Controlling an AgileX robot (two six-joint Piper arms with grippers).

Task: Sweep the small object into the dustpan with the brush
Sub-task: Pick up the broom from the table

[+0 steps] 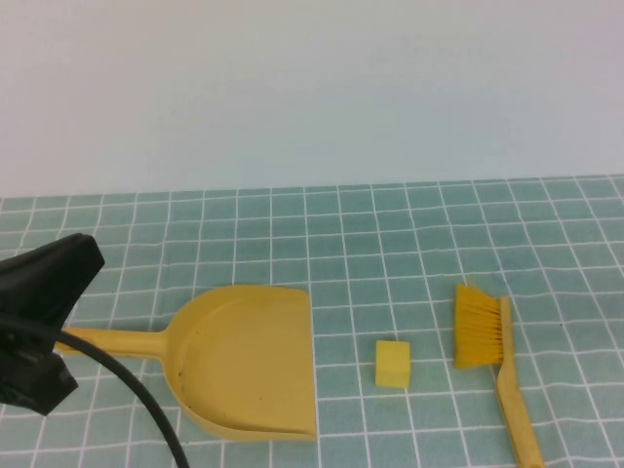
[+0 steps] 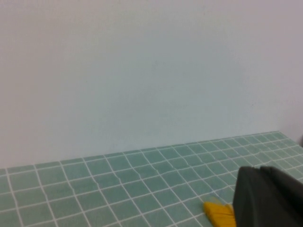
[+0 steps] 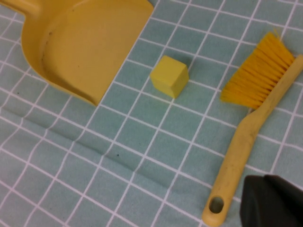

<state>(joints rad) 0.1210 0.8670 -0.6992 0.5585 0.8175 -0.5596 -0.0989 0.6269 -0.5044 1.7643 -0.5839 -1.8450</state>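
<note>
A yellow dustpan point(image 1: 249, 361) lies on the cloth-covered table, its mouth to the right and its handle point(image 1: 112, 340) running left. A small yellow cube point(image 1: 392, 364) sits just right of the mouth. A yellow brush point(image 1: 480, 328) lies right of the cube, bristles away from me and handle toward the front edge. My left gripper point(image 1: 83, 261) hovers over the end of the dustpan handle, jaws together and empty. In the left wrist view it point(image 2: 262, 172) has a small yellow piece point(image 2: 218, 213) beside it. My right gripper point(image 3: 265, 182), jaws together and empty, hangs beside the brush handle's end point(image 3: 222, 198). The cube point(image 3: 169, 75) and the dustpan point(image 3: 85, 42) also show there.
The table is covered with a green cloth point(image 1: 409, 253) with a white grid. A plain pale wall point(image 1: 312, 88) rises behind it. A black cable point(image 1: 146, 400) runs from the left arm toward the front edge.
</note>
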